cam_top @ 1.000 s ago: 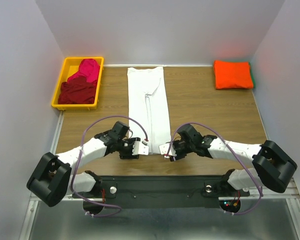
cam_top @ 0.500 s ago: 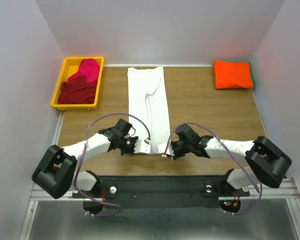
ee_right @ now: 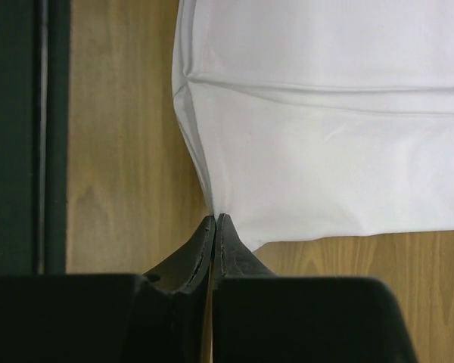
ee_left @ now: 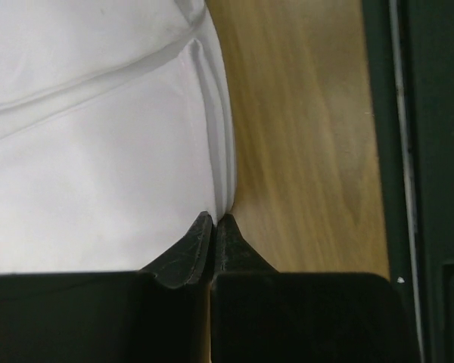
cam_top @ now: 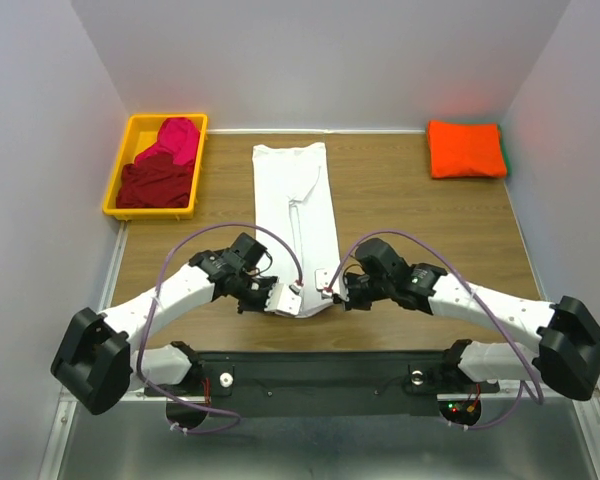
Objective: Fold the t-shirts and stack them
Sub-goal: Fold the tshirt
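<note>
At t-shirt [cam_top: 296,195] hem, both hands [cam_top: 292,293] [cam_top: 327,291] tight

The left arm [cam_top: 170,293] and the right arm [cam_top: 495,303] have glossy white shell links joined by black joint housings. One bulky, rounded black housing [cam_top: 92,355] sits at the lower left of the frame and its twin [cam_top: 572,350] at the lower right. A thin purple-grey cable [cam_top: 220,232] arcs off each arm. The bases share a black rail [cam_top: 320,382], with small red and green lights [cam_top: 460,408] below it. The left end effector [ee_left: 214,221] and right end effector [ee_right: 216,219] have matte black fingers tapering to thin wedge tips.
</note>
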Robot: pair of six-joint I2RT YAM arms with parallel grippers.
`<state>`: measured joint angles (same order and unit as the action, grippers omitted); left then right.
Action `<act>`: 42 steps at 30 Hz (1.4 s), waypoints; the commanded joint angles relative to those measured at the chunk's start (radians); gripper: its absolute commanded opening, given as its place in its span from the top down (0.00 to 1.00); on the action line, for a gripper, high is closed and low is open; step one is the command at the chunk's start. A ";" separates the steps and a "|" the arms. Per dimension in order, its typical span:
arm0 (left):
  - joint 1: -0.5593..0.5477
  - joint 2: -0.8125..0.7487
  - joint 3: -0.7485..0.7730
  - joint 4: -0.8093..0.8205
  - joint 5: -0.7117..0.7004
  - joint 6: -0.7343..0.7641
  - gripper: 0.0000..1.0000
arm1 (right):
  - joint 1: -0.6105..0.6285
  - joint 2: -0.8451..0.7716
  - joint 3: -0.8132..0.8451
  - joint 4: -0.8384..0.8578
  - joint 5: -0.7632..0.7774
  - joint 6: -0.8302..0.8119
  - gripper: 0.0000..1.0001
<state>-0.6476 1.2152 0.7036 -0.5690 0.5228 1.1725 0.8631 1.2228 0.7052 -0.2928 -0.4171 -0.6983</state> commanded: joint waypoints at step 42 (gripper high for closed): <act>0.428 0.834 1.022 -0.220 0.122 0.234 0.64 | -0.403 0.745 0.757 -0.005 -0.095 -0.340 0.71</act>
<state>-0.2340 2.0411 1.6489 -0.7826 0.6346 1.4246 0.4702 1.9629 1.4311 -0.3420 -0.5316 -1.0283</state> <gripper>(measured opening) 0.201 0.087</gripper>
